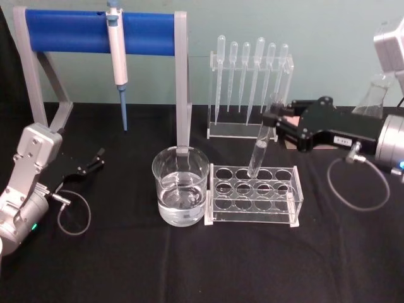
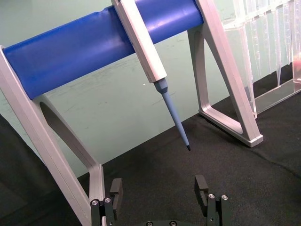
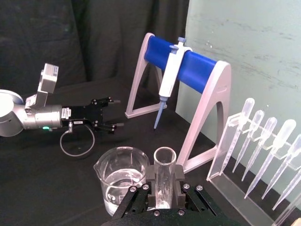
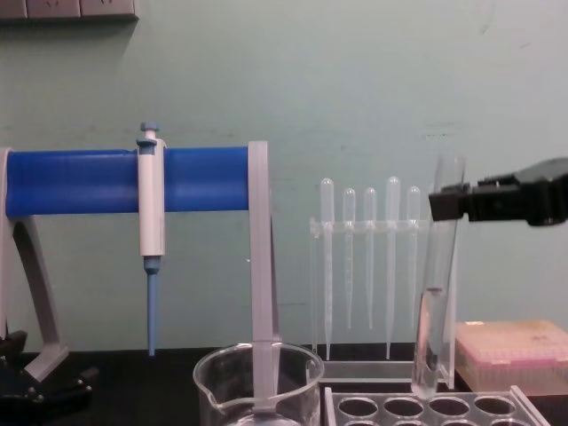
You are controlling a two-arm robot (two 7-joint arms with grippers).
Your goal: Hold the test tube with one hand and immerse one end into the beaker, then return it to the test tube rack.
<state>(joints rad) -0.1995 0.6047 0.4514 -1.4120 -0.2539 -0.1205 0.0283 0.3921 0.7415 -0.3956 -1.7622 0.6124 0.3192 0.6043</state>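
Black cloth covers the table (image 1: pixel 126 265). Head view: the tilted test tube (image 1: pixel 262 148) is clamped near its rim by the right gripper (image 1: pixel 276 118), lower end at 1 back-row hole of the rack (image 1: pixel 252 218) just beside the beaker (image 1: pixel 165 189); the left gripper (image 1: pixel 95 161) is parked far left. Left wrist view: its 2 fingers (image 2: pixel 202 186) are apart. Right wrist view: the tube's rim is gripped between the jaws. Chest view: the round bottom possibly hangs just above the rack.

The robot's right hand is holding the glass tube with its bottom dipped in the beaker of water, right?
Not quite. The right gripper does hold the test tube, but its bottom is at the rack, not in the beaker beside it. The head view shows this.
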